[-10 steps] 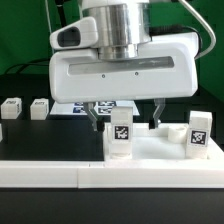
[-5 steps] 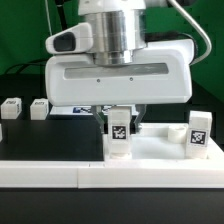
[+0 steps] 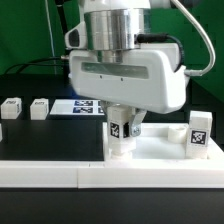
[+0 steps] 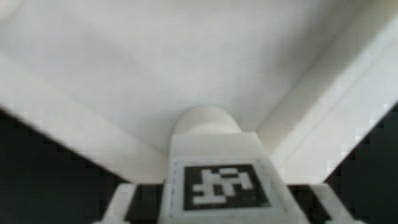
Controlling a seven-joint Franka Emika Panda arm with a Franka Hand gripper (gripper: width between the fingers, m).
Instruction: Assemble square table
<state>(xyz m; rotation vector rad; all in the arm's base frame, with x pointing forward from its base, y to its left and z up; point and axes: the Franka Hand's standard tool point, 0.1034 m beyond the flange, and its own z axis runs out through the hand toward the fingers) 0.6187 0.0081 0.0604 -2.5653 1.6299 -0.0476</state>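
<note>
Gripper (image 3: 122,125) clamps an upright leg (image 3: 120,143) at the slab's (image 3: 162,152) corner, exterior view's left; wrist view shows its rounded end pointing into that corner.

Legs were tallied at four: small white tagged block leg (image 3: 10,107), second leg (image 3: 38,108), third leg (image 3: 121,143), fourth leg (image 3: 200,133). One large white plastic square slab (image 3: 165,152) was logged. One marker board (image 3: 84,105) was noted. One white two-finger gripper (image 3: 122,128) was recorded.
</note>
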